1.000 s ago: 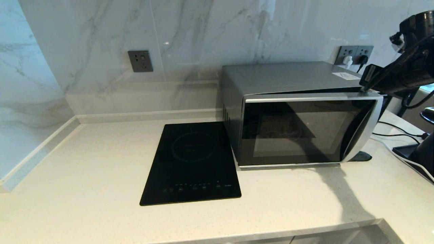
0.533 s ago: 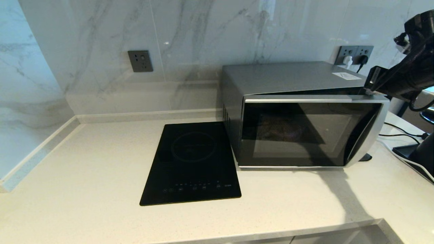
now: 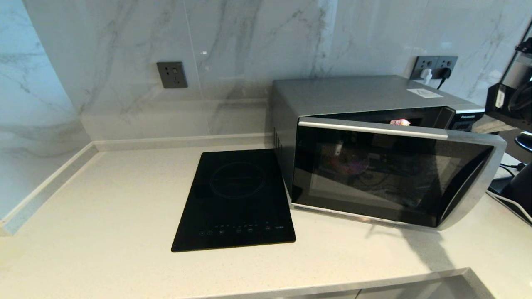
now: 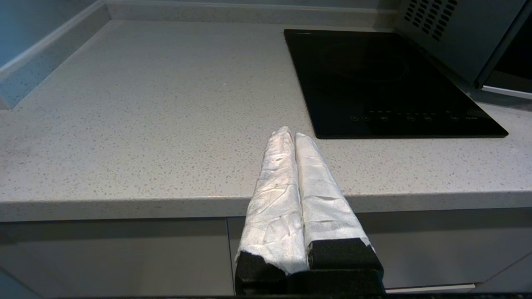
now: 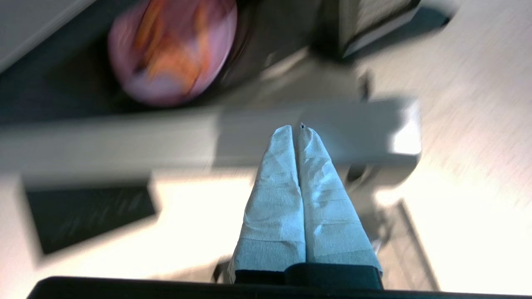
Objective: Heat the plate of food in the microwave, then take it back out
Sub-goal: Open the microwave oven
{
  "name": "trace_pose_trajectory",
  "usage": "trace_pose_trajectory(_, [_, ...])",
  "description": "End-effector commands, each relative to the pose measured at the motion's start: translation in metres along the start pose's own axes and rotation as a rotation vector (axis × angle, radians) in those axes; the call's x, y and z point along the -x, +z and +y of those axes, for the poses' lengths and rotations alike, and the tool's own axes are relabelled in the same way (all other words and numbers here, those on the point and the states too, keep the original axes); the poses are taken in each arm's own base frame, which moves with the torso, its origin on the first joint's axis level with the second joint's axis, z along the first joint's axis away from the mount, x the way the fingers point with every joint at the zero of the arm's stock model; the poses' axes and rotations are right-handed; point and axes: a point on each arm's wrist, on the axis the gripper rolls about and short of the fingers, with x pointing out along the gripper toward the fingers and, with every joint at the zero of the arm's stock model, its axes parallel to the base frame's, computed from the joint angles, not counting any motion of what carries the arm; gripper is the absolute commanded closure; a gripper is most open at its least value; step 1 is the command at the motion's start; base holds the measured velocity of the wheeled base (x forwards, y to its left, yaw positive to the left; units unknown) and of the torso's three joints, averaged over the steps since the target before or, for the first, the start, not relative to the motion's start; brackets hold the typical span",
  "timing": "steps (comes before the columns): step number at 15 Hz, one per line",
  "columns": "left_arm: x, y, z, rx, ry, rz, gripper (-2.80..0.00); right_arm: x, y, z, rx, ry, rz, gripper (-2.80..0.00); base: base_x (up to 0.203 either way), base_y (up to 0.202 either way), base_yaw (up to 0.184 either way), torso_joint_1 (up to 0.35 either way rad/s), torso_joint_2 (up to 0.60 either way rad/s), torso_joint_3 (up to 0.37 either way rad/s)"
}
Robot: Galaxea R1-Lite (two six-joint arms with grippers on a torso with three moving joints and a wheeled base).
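Observation:
The silver-grey microwave (image 3: 353, 93) stands at the back right of the counter, its dark glass door (image 3: 390, 174) swung partly open. Over the door's top edge a small part of the lilac plate of food (image 3: 400, 122) shows inside. In the right wrist view the plate (image 5: 170, 50) with orange fries lies in the cavity beyond the door's top edge (image 5: 166, 141). My right gripper (image 5: 296, 129) is shut and empty, above that edge near the door's free corner. The right arm (image 3: 513, 97) sits at the far right. My left gripper (image 4: 291, 133) is shut and empty, parked over the counter's front edge.
A flat black induction hob (image 3: 235, 199) lies left of the microwave. A wall socket (image 3: 171, 74) is on the marble backsplash, and plugged sockets (image 3: 434, 66) are behind the microwave. Cables and a black stand (image 3: 511, 187) crowd the right edge.
The microwave door has swung further open toward the front. My right arm has moved along with it, still near the door's top corner. The plate now shows over the door.

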Motion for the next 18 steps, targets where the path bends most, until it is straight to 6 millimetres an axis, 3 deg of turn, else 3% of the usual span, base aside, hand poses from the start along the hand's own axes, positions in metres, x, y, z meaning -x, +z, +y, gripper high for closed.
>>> trace_pose_trajectory(1, [0.000,0.000,0.000,0.001,0.001,0.001,0.00,0.052,-0.018,-0.005,-0.002,0.073,0.017,0.00,0.000,0.000,0.000,0.000,0.00,0.000])
trace_pose_trajectory(3, [0.000,0.000,0.000,0.001,0.001,0.001,0.00,0.076,-0.028,-0.008,-0.001,0.104,0.021,0.00,0.000,0.000,0.000,0.000,0.00,0.000])
trace_pose_trajectory(5, [0.000,0.000,0.000,0.001,0.001,0.001,0.00,0.080,-0.029,-0.009,0.002,0.099,0.010,0.00,0.000,0.000,0.000,0.000,0.00,0.000])
trace_pose_trajectory(9, [0.000,0.000,0.000,0.001,0.001,0.001,0.00,0.052,-0.021,-0.012,-0.014,0.001,0.036,0.00,0.000,0.000,0.000,0.000,0.00,0.000])
trace_pose_trajectory(13, [0.000,0.000,0.000,0.001,0.001,0.001,0.00,0.011,-0.014,-0.012,-0.008,-0.055,0.063,0.00,0.000,0.000,0.000,0.000,0.00,0.000])
trace_pose_trajectory(18, [0.000,0.000,0.000,0.001,0.001,0.001,0.00,-0.011,-0.013,-0.010,-0.002,-0.062,0.104,0.00,0.000,0.000,0.000,0.000,0.00,0.000])
